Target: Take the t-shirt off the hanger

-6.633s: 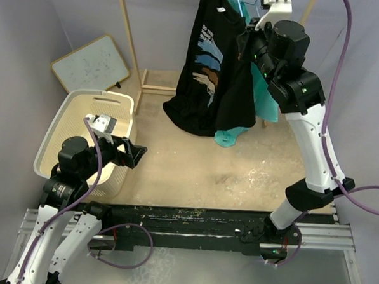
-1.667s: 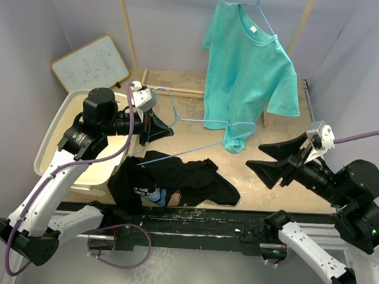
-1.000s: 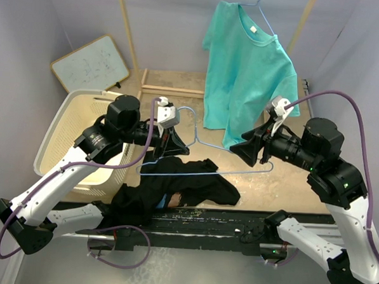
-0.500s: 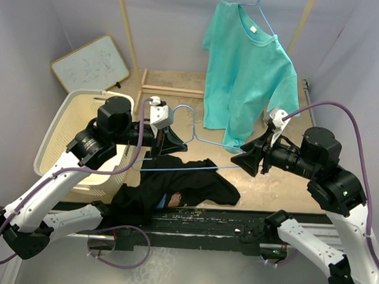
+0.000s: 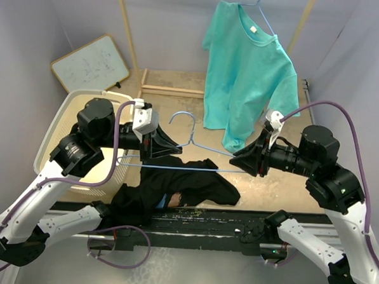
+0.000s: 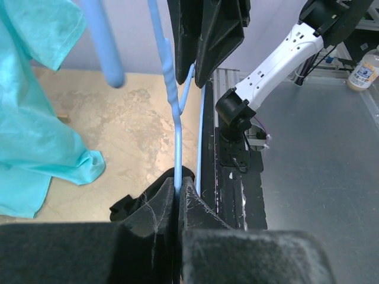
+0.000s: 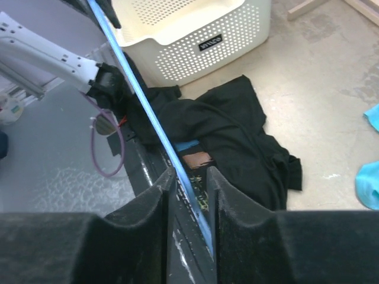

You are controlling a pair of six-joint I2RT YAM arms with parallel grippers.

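**Black shirt off, hanger held in the air**

The black t-shirt [image 5: 197,185] lies crumpled at the table's [image 5: 279,131] near edge. The left gripper [image 5: 169,147] is clamped on the blue hanger's [image 5: 175,167] left side. The right gripper [image 5: 237,162] straddles its right end; I cannot tell whether it grips.

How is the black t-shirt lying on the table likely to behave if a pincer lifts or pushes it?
The black t-shirt lies crumpled in soft folds, so it would probably hang limp and stretch out when lifted. It looks thin, so likely light. Pushed across the table, it would probably bunch up rather than slide as one piece.
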